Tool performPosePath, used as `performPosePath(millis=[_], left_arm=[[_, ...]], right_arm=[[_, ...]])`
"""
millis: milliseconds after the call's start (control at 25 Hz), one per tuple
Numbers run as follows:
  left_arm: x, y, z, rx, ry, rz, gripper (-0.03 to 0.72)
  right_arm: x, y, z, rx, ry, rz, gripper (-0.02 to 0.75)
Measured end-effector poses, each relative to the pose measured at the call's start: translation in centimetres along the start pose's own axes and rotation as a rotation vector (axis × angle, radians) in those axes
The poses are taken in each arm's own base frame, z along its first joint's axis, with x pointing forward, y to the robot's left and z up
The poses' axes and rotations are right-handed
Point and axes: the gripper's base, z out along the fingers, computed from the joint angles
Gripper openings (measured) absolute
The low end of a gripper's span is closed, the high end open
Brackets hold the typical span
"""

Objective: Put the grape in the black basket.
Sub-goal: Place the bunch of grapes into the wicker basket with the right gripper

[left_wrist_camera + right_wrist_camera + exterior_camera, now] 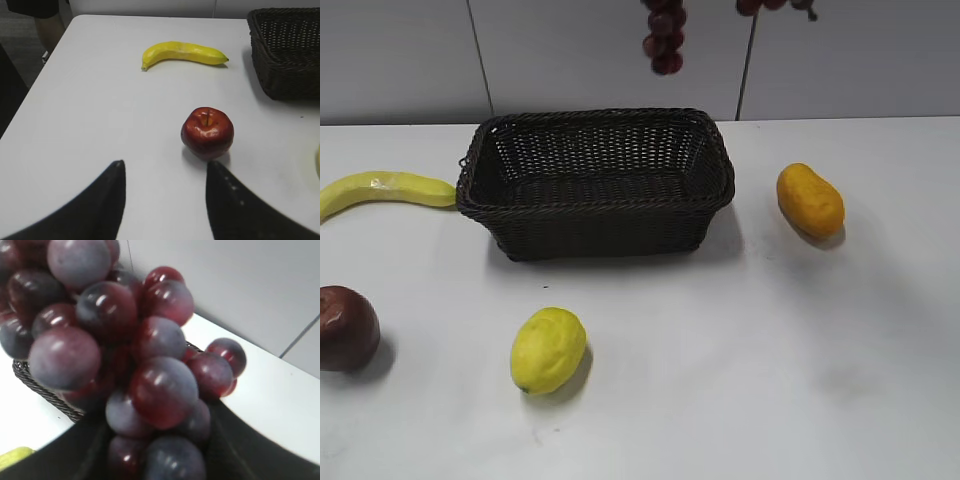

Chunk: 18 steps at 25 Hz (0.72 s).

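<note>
The right pincer pinches the grape: in the right wrist view its dark jaws rise on either side of the lower berries, and the bunch fills most of the frame, packed tight between them. Just behind the bunch, a stretch of the basket rim shows, with white worktop past it. So the grape hangs above the basket's edge or close to it; which side of the rim it hangs over cannot be told from this view.

The exterior view agrees. Only the tail of the grape dips in at the top edge, high over the far wall of the basket, clear of the weave and not touching it. The basket is bare inside.

The left pincer is spread and holds nothing. It hovers over the worktop to the left of the basket, with the apple just beyond its tips and the banana farther on, near the basket's left end.

In front of the basket lies the lemon. To its right, well apart, sits an orange-yellow fruit.

As for progress, I judge the pickup and lift done and the carry nearly done. What remains is to bring the bunch squarely over the basket's middle, lower it inside, and let go. The grape is not yet in the basket.
</note>
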Motion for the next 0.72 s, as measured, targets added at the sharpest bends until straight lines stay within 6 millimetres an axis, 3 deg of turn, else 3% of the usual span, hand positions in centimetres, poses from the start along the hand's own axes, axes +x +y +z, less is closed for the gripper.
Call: performPosePath(millis=[160,400,520,720], left_arm=[[0.0,0.0,0.0,0.0,0.0,0.0,0.489],[0.0,0.0,0.0,0.0,0.0,0.0,0.489],[0.0,0.0,0.0,0.0,0.0,0.0,0.489],[0.0,0.0,0.0,0.0,0.0,0.0,0.489]], right_arm=[[1.8,0.2,5.4,-0.026,0.069,-0.039,0.311],[6.2,-0.5,13.8,-0.028,0.181,-0.021,0.311],[8.5,-1.3,16.9,-0.011,0.215,-0.006,0.311],[11.1,-2.0,20.0,0.005,0.251,0.018,0.311]])
